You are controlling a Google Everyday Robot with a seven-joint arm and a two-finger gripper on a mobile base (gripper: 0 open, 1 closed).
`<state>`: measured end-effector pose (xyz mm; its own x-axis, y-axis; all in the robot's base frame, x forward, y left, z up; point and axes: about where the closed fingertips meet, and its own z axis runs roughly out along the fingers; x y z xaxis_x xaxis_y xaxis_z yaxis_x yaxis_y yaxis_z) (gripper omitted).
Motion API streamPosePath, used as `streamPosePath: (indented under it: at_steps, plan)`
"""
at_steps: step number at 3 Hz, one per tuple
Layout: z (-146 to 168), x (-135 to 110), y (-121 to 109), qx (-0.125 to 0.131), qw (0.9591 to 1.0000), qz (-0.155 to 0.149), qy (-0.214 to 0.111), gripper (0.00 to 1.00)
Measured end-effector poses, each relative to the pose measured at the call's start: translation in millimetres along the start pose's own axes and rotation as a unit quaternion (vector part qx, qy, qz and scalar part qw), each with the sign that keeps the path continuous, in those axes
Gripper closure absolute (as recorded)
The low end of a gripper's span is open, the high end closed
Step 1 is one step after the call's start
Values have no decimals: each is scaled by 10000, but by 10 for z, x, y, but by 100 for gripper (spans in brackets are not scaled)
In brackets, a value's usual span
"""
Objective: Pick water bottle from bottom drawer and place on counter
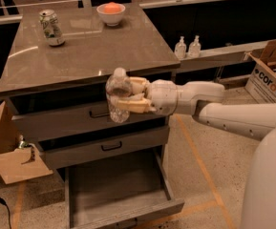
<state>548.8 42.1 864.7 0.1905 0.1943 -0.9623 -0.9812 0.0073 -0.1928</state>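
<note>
My gripper (124, 97) is shut on the water bottle (117, 95), a small clear ribbed bottle held upright in the air in front of the upper drawers, just below the counter's front edge. The arm reaches in from the right. The counter (109, 51) is the glossy grey-brown top of the cabinet. Below, the bottom drawer (116, 194) stands pulled open, and its grey inside shows nothing in it.
A green-white soda can (50, 27) and a white bowl with an orange thing (111, 12) stand at the back of the counter. Two pump bottles (187, 46) stand on a pale ledge to the right. Cardboard boxes (271, 73) lie right and left on the floor.
</note>
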Motion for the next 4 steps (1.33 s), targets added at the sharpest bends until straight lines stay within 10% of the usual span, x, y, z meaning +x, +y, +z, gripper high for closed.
streamPosePath:
  at_steps: [2, 4]
  plan:
    - [-171, -520, -443, 426, 9983, 245, -298, 100]
    - [-271, -924, -893, 668, 9973, 283, 58, 100]
